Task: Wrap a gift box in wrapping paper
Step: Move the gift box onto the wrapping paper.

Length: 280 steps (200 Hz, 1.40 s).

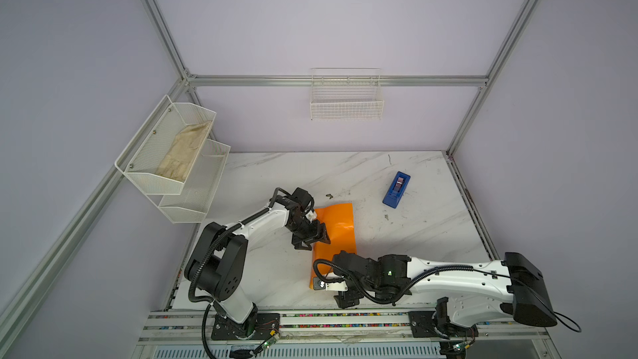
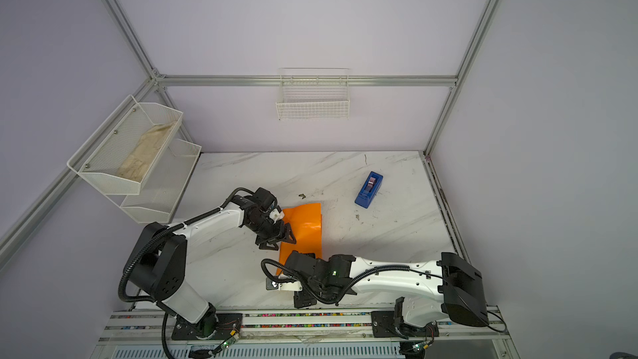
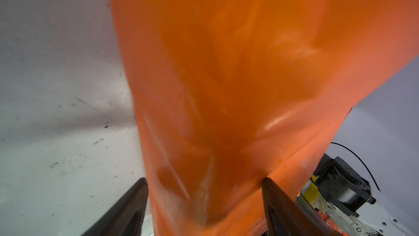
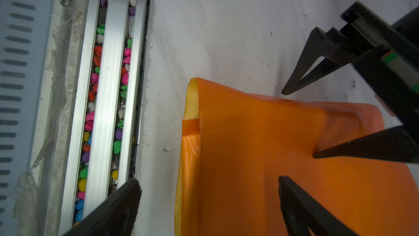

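White marble-pattern tabletop [image 1: 345,174], lavender walls, aluminium frame; I am watching through all four cameras.

Wrapping paper [image 1: 340,226] is lying near the front middle of the table, glossy orange side up. It is folded over itself into a strip running front to back. A paler yellow underside [image 4: 191,101] is peeking out at its near corner.

Left gripper [image 3: 204,181] is reaching onto the strip's left edge about halfway along. Its jaws are standing fairly wide and straddling a raised hump of paper. Only one finger is pressing against it, and the paper is denting at its tip.

Right gripper [image 4: 208,180] is hanging over the strip's near end with its jaws spread wide. One finger is above the paper, the other beside the pebble-filled rail [image 4: 95,87]; nothing is clamped.

Gift box: I am not seeing any of its surface, and I cannot tell whether it is sitting under the hump.

Blue tape dispenser [image 1: 396,190] is sitting well apart, toward the far right.
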### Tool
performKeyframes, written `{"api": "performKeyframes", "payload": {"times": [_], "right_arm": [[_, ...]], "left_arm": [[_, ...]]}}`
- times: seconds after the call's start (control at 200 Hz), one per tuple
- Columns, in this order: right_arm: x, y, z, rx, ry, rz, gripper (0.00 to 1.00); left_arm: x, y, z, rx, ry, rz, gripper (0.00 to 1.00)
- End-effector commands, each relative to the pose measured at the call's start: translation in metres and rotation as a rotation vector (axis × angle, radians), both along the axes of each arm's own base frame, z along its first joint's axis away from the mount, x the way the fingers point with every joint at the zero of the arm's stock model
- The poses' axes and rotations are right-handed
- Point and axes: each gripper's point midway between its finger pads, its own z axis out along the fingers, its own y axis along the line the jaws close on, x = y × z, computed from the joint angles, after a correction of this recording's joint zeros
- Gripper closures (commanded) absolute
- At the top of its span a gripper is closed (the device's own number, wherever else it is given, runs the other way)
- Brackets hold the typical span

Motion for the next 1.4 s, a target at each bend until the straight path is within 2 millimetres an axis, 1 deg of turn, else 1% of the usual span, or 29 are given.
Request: {"api": "performKeyframes", "payload": {"times": [0.0,0.24,0.45,0.635,1.005,1.09,1.165,1.235,1.3,1.345,1.38,1.385,1.395], "right_arm": [[0.008,-0.006,-0.013,-0.073,-0.082,0.027,0.03],[0.019,-0.010,-0.020,-0.111,-0.155,0.022,0.03],[0.025,-0.006,-0.013,-0.096,-0.184,0.004,0.03],[0.032,-0.006,-0.018,-0.119,-0.216,-0.010,0.03],[0.046,0.004,-0.008,-0.088,-0.292,-0.037,0.03],[0.048,0.005,-0.006,-0.083,-0.299,-0.042,0.03],[0.046,0.005,-0.006,-0.078,-0.285,-0.046,0.03],[0.041,0.007,0.001,-0.048,-0.249,-0.042,0.03],[0.033,0.011,0.015,0.002,-0.205,-0.025,0.03],[0.024,0.014,0.025,0.039,-0.165,-0.002,0.03],[0.018,0.016,0.026,0.052,-0.129,0.011,0.03],[0.016,0.017,0.033,0.072,-0.120,0.015,0.03],[0.014,0.017,0.038,0.087,-0.113,0.017,0.03]], "left_arm": [[-0.015,0.011,-0.013,0.063,0.056,-0.020,0.23],[-0.015,0.012,-0.012,0.062,0.054,-0.020,0.23],[-0.016,0.011,-0.007,0.054,0.049,-0.022,0.23],[-0.017,0.009,-0.001,0.036,0.045,-0.022,0.23],[-0.017,0.010,0.006,0.034,0.034,-0.019,0.23],[-0.017,0.010,0.006,0.034,0.037,-0.017,0.23],[-0.018,0.011,0.001,0.044,0.049,-0.018,0.23],[-0.020,0.014,-0.006,0.064,0.064,-0.019,0.23],[-0.022,0.016,-0.011,0.078,0.073,-0.019,0.23],[-0.023,0.018,-0.014,0.090,0.079,-0.018,0.23],[-0.024,0.019,-0.015,0.094,0.080,-0.018,0.23],[-0.024,0.019,-0.016,0.096,0.081,-0.018,0.23],[-0.024,0.020,-0.016,0.097,0.081,-0.018,0.23]]}}
